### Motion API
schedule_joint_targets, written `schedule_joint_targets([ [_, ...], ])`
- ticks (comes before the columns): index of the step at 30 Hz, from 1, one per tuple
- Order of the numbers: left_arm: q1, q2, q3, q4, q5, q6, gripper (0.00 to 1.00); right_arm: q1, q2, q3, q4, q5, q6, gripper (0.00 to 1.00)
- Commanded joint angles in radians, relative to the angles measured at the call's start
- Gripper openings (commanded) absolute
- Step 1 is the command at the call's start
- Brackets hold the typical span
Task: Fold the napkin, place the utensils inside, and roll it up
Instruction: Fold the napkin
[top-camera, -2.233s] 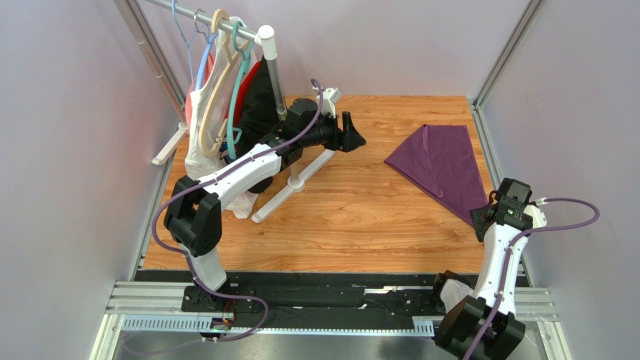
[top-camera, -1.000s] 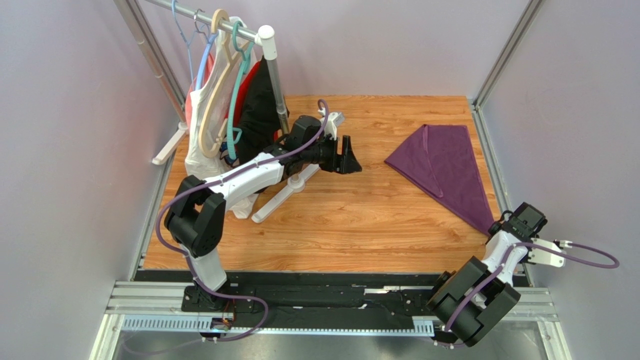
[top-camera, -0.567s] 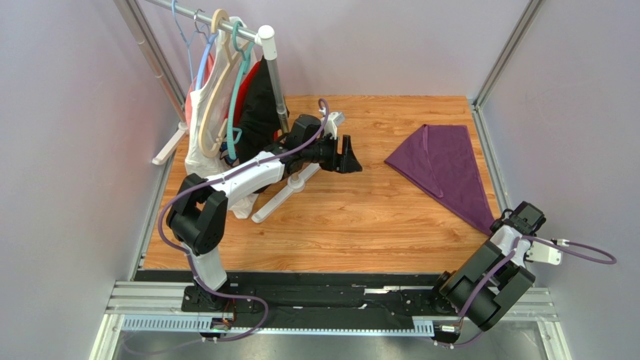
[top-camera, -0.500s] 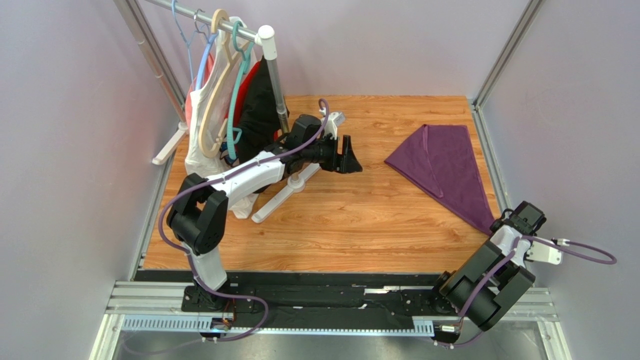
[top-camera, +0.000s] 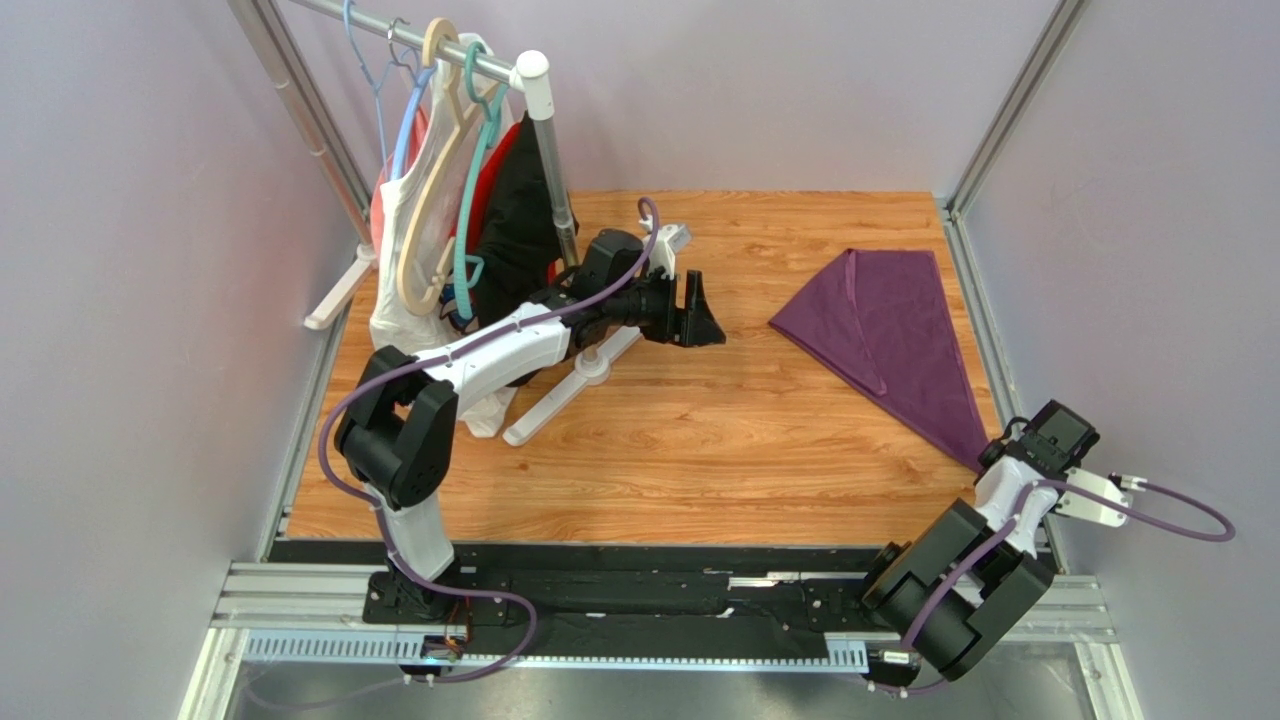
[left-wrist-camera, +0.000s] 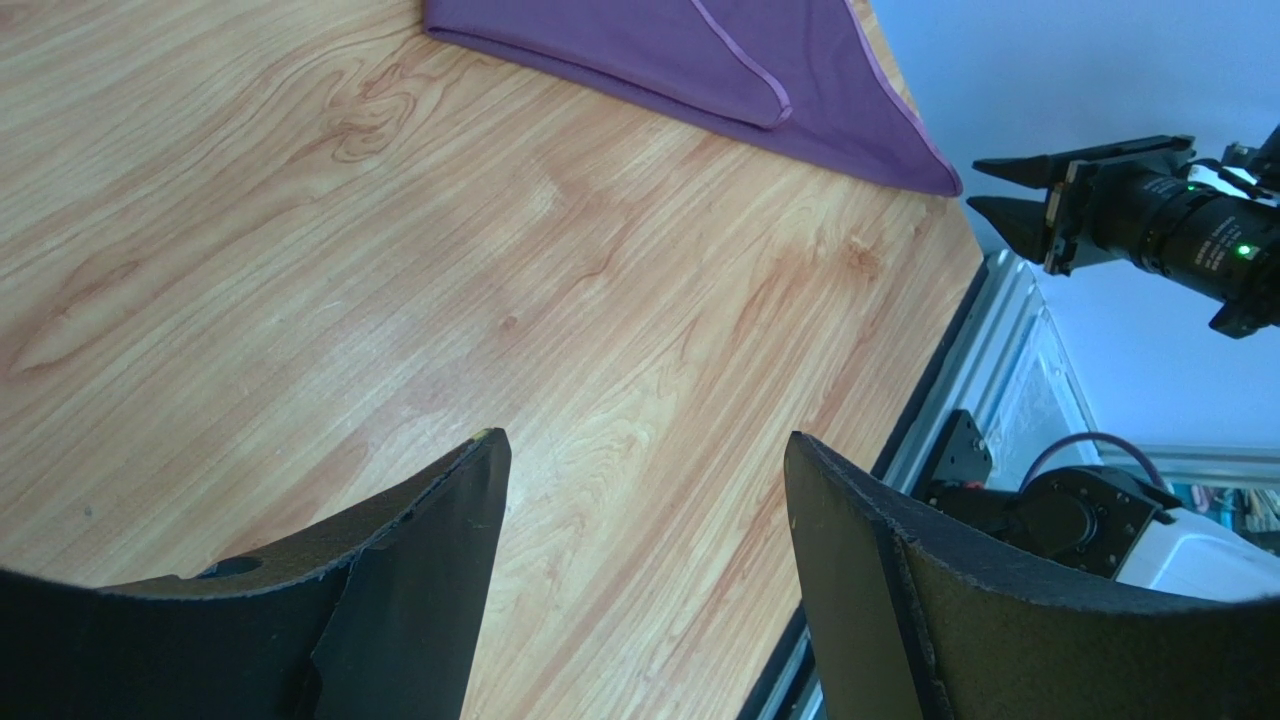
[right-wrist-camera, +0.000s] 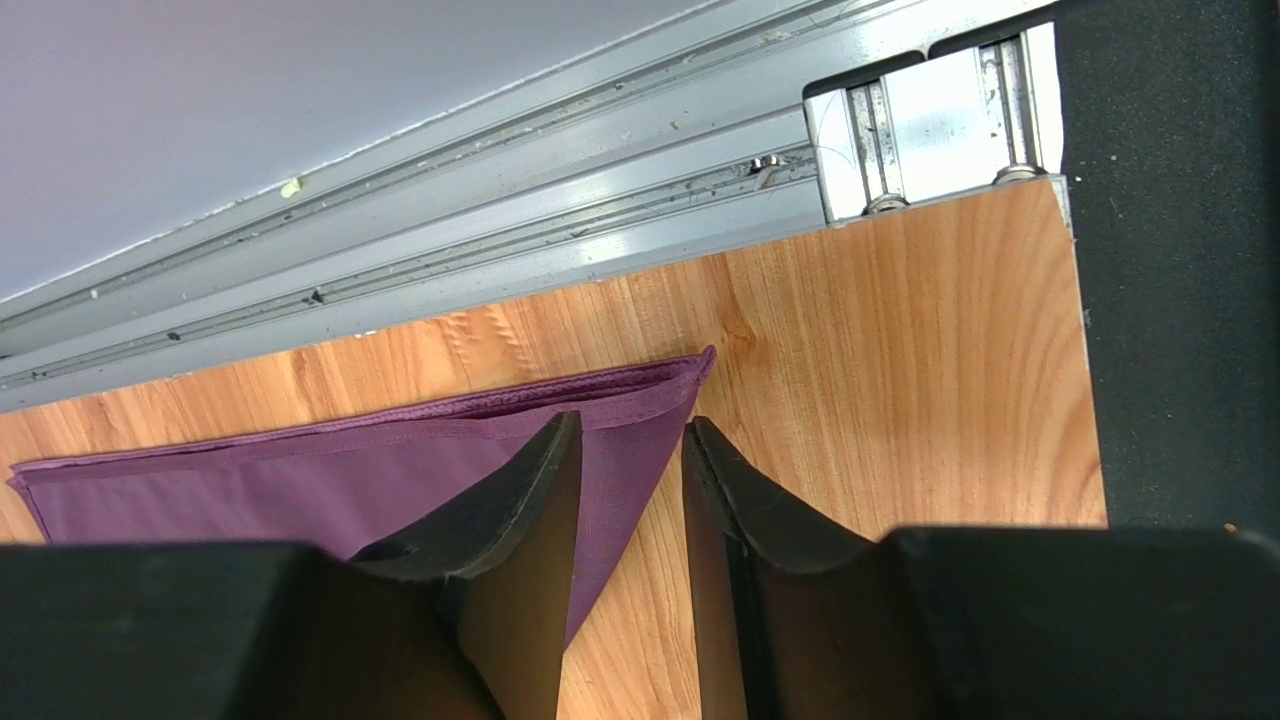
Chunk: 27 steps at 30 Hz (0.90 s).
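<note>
The purple napkin (top-camera: 887, 338) lies folded into a triangle at the right of the wooden table, its near corner pointing at my right gripper. It also shows in the left wrist view (left-wrist-camera: 676, 60) and the right wrist view (right-wrist-camera: 301, 480). My right gripper (top-camera: 1004, 447) hovers at that corner, jaws a narrow gap apart with nothing between them (right-wrist-camera: 631, 425). My left gripper (top-camera: 709, 318) is open and empty above bare wood left of the napkin (left-wrist-camera: 643, 438). The wooden fork and spoon are out of view.
A clothes rack (top-camera: 451, 180) with hangers and white, black and red garments stands at the back left, its white foot (top-camera: 579, 375) reaching toward the table's middle. Aluminium rails (right-wrist-camera: 526, 225) and walls close the right side.
My right arm has shifted a little down and to the right, staying by the napkin's near corner. My left gripper has come down slightly. The napkin has not moved.
</note>
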Motion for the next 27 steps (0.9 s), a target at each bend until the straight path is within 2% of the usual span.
schedule_joint_targets([
  [1, 0.007, -0.006, 0.003, 0.054, 0.019, -0.012, 0.76, -0.006, 0.019, 0.004, -0.009, 0.01, 0.014, 0.35],
  [10, 0.013, 0.007, 0.003, 0.058, 0.033, -0.021, 0.76, -0.006, 0.014, 0.0, -0.04, 0.028, 0.011, 0.37],
  [16, 0.018, 0.013, 0.003, 0.058, 0.035, -0.026, 0.76, -0.013, 0.107, 0.032, -0.021, 0.017, -0.005, 0.38],
  [27, 0.021, 0.014, 0.003, 0.06, 0.032, -0.028, 0.76, -0.029, 0.161, 0.056, -0.001, 0.008, -0.022, 0.35],
])
